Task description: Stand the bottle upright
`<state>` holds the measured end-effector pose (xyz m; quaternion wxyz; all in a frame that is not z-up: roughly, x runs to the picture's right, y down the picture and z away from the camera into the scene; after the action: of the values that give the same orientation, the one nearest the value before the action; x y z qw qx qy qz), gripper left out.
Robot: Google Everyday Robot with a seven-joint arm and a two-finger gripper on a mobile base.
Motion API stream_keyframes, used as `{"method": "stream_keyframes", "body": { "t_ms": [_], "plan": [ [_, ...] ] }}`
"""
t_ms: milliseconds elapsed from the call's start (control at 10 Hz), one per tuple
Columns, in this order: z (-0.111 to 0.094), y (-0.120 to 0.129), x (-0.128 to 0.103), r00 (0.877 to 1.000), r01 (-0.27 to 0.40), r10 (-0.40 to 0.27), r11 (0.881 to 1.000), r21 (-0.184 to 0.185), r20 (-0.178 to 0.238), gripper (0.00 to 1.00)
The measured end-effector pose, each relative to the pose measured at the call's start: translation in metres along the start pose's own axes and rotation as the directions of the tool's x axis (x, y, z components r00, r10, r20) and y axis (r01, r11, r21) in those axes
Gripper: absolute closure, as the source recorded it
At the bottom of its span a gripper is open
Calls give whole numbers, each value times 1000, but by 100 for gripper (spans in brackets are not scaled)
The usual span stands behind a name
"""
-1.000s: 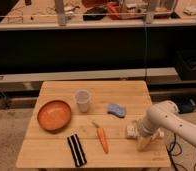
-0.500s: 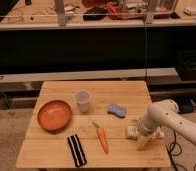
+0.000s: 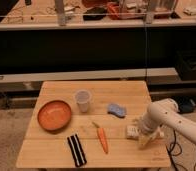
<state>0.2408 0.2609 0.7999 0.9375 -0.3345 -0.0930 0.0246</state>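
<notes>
The small white bottle (image 3: pixel 132 131) lies on the wooden table (image 3: pixel 61 155) at the right, just right of the carrot. My gripper (image 3: pixel 145 138) hangs from the white arm (image 3: pixel 166 112) that reaches in from the right. It is down at the table surface, over the bottle's middle. Part of the bottle is hidden behind the gripper, and I cannot tell whether the open gripper touches it.
An orange bowl (image 3: pixel 54 114) sits at the left, with a translucent plastic cup (image 3: pixel 83 100) next to it. A blue sponge (image 3: pixel 116 109) lies in the middle, a carrot (image 3: pixel 102 137) below it, and a black striped object (image 3: pixel 76 149) near the front edge. Shelving stands behind the table.
</notes>
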Motion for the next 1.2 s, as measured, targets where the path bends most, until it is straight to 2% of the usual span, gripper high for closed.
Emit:
{"method": "stream_keyframes", "body": {
  "t_ms": [200, 500, 700, 900, 1100, 1200],
  "plan": [
    [2, 1, 24, 998, -35, 35, 999, 3, -48, 20],
    [1, -1, 48, 994, -85, 86, 996, 12, -72, 20],
    [-5, -5, 53, 992, -99, 101, 995, 24, -71, 20],
    [-15, -10, 48, 994, -82, 84, 996, 29, -72, 20],
    [-18, -13, 45, 992, -78, 81, 997, 27, -101, 22],
    [-17, -13, 45, 989, -75, 77, 997, 24, -124, 29]
  ]
}}
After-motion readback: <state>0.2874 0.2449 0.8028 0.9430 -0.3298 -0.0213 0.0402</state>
